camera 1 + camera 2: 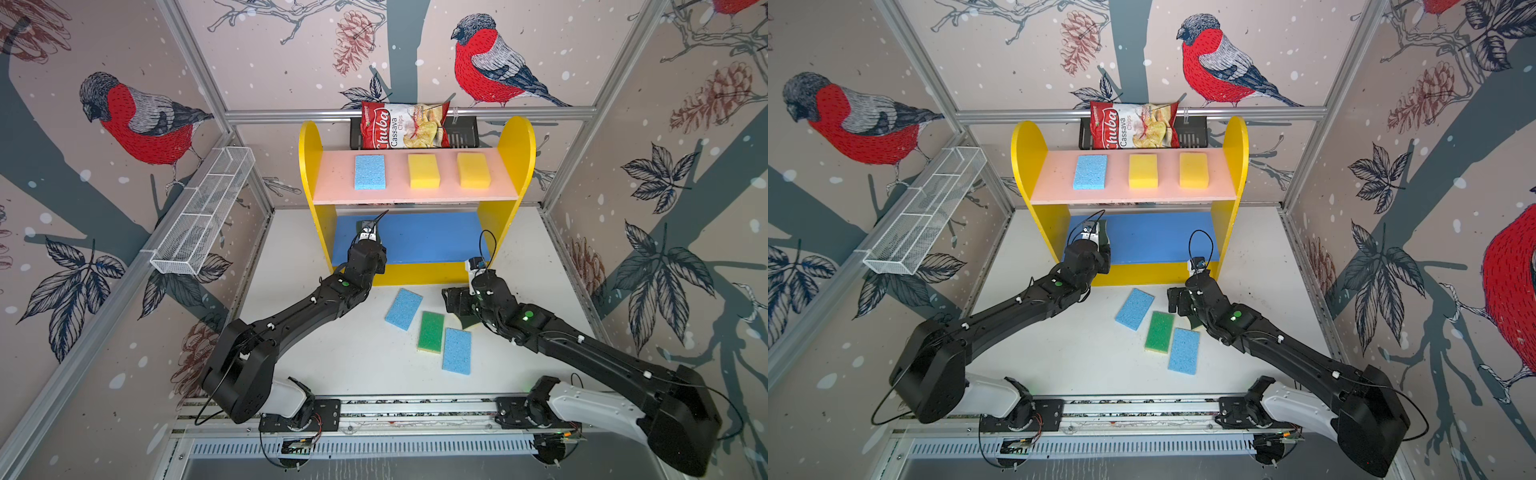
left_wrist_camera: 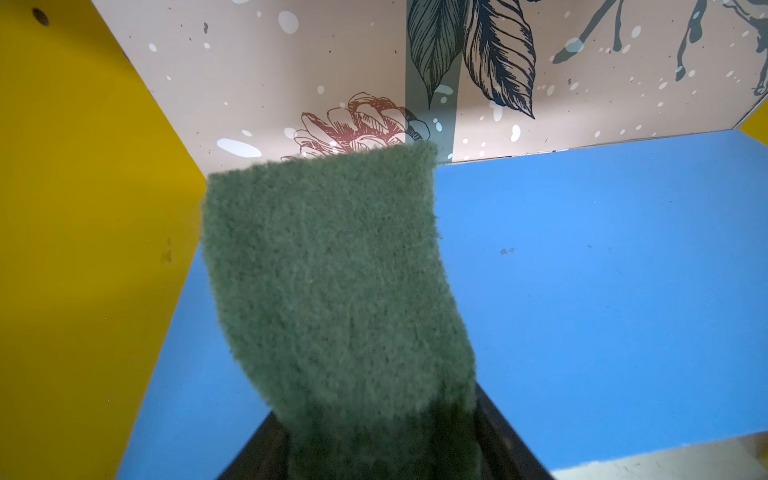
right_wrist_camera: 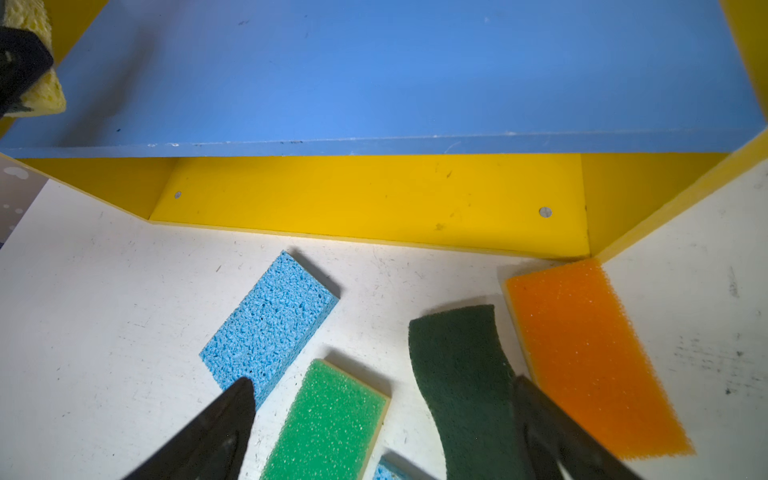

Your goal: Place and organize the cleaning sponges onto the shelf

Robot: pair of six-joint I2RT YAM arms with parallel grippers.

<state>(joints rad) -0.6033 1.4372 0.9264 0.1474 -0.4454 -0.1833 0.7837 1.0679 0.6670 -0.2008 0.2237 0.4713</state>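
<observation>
The yellow shelf carries a light blue sponge and two yellow sponges on its pink top board. My left gripper reaches over the left part of the blue middle board, shut on a dark-green wavy sponge that sticks out ahead of it. My right gripper hangs open above the white table in front of the shelf. Under it lie a light blue sponge, a bright green sponge, a dark-green sponge and an orange sponge. Another light blue sponge lies nearer the front.
A red-and-white chips bag stands in a black rack behind the shelf. A white wire mesh basket hangs on the left wall. Patterned walls close in both sides, and the arms' rail runs along the front.
</observation>
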